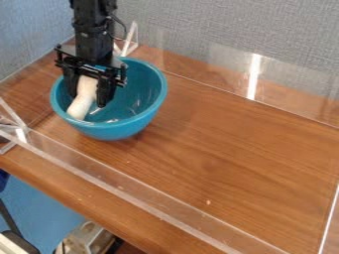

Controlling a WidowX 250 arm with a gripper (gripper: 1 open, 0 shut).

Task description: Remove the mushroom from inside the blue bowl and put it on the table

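"Mushroom inside the blue bowl, near the table's left edge; your fingers are clamped on it?"

"Yes; likely light, slick plastic. Grip its thick stem."

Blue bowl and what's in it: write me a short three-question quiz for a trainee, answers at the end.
1. Fill in the blank: the blue bowl stands on the ____.
2. True or false: the mushroom is already out on the table.
3. Which part of the mushroom can be seen clearly?
A. The pale stem
B. The orange-red cap
C. Neither part

Key: 1. table; 2. false, it is within the bowl's rim, at the robot's fingers; 3. A.
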